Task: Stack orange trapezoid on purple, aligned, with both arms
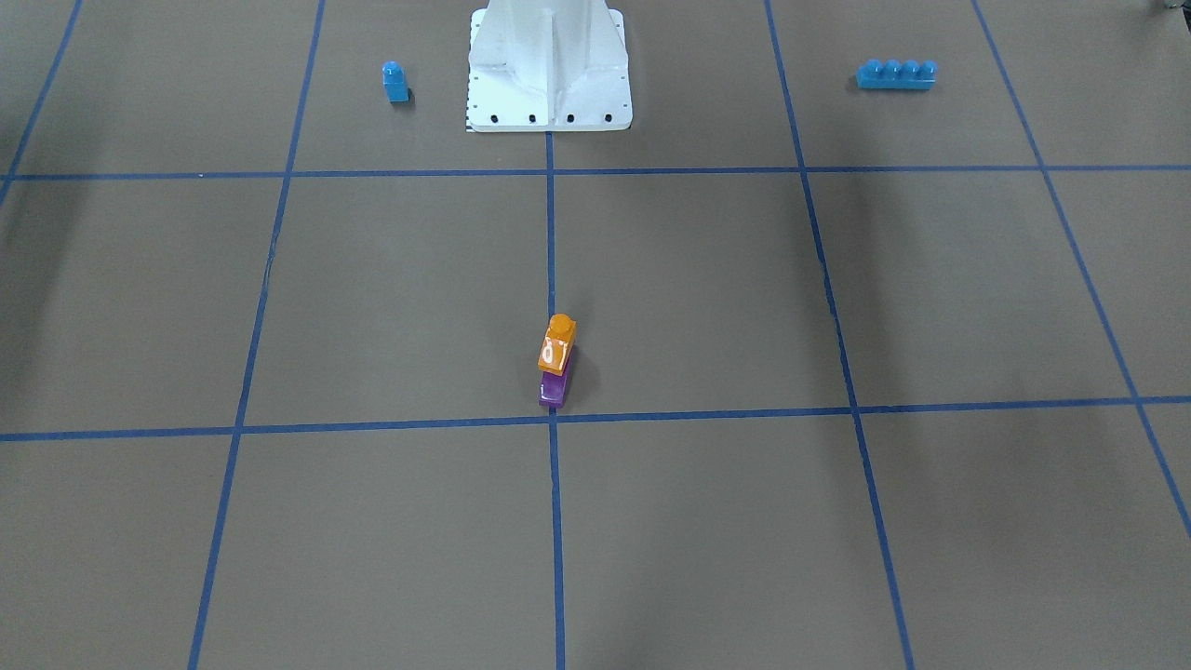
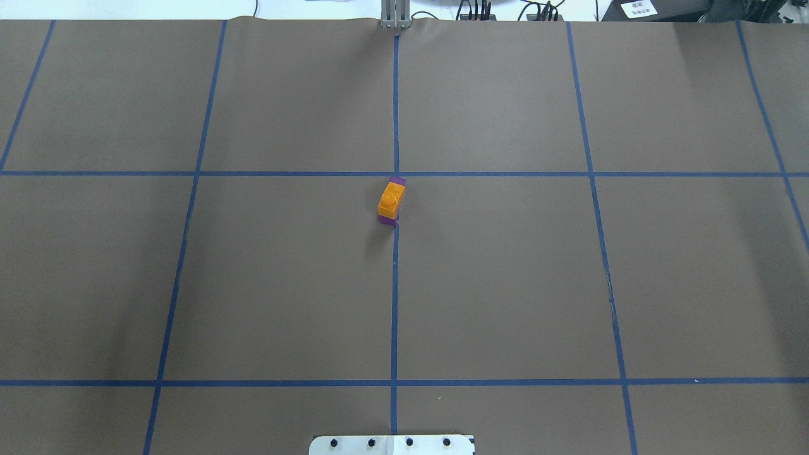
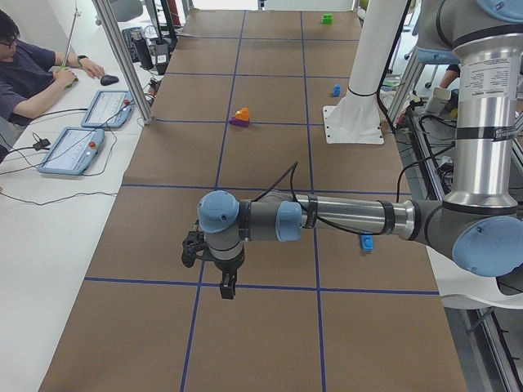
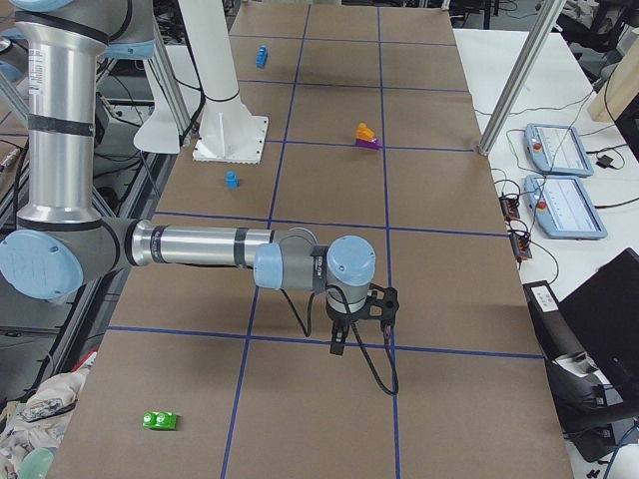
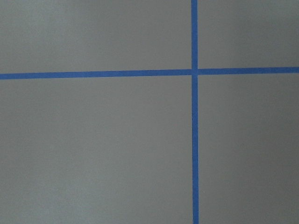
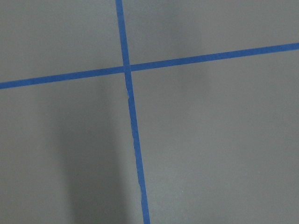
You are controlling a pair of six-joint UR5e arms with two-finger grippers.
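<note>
The orange trapezoid (image 1: 556,346) sits on top of the purple brick (image 1: 553,386) at the table's middle, beside a blue tape crossing. In the overhead view the orange one (image 2: 390,201) covers most of the purple one (image 2: 397,182), which peeks out at both ends. Neither gripper touches the stack. My left gripper (image 3: 225,286) shows only in the exterior left view, hanging over the table far from the stack (image 3: 240,118). My right gripper (image 4: 337,344) shows only in the exterior right view, likewise far from it. I cannot tell whether either is open or shut. Both wrist views show only bare table.
A small blue single-stud brick (image 1: 395,82) and a long blue four-stud brick (image 1: 896,74) lie either side of the white base mount (image 1: 549,65). A green brick (image 4: 160,420) lies near the right end of the table. An operator (image 3: 24,69) sits at a side desk.
</note>
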